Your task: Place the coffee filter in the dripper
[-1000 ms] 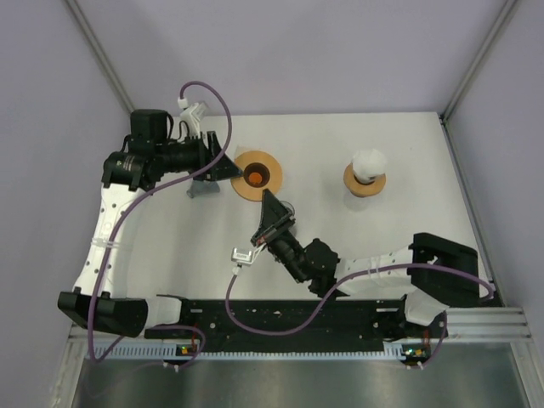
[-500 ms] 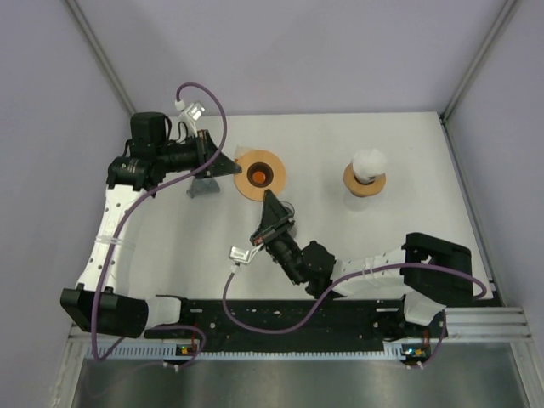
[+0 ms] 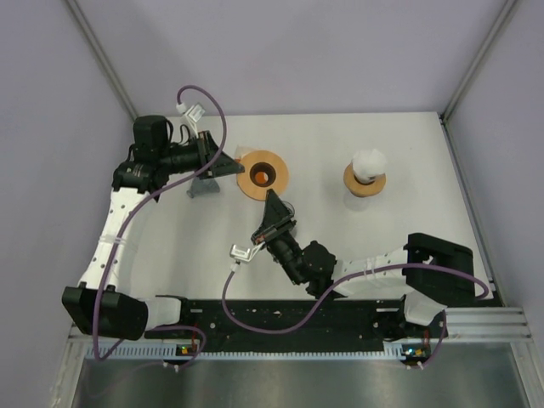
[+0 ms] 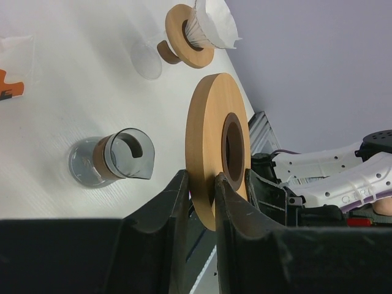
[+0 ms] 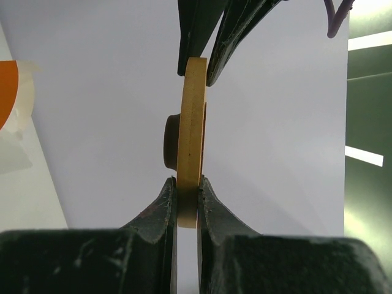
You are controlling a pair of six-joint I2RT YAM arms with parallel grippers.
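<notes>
- The wooden ring [image 3: 277, 170], which I take to be the dripper or its holder, sits just left of centre in the overhead view, face up to that camera. It has no paper in it.
- The left hand [image 4: 201, 187] pinches the ring's rim, its two fingers pressed against the ring's opposite faces. In the overhead view this grip is on the ring's left edge.
- The right hand [image 5: 187, 187] pinches the rim at another spot, on the ring's lower edge in the overhead view. Its wrist view shows the left hand's fingers clamped on the far side of the ring.
- The coffee filter [image 3: 369, 161] is well apart from both hands, at the upper right of the bench [image 3: 408, 140]. It is white and pleated, and it rests in a second wooden ring [image 3: 365, 189].
- A glass vessel [image 4: 110, 160] with a wooden collar stands at the left of the left-wrist view, near the held ring but not touching it.
- My reading is that the task is at an early stage. Both hands are occupied with the ring, no hand has taken the filter, and the whole placing step remains to be done.
- The ring is held well above the bench.
</notes>
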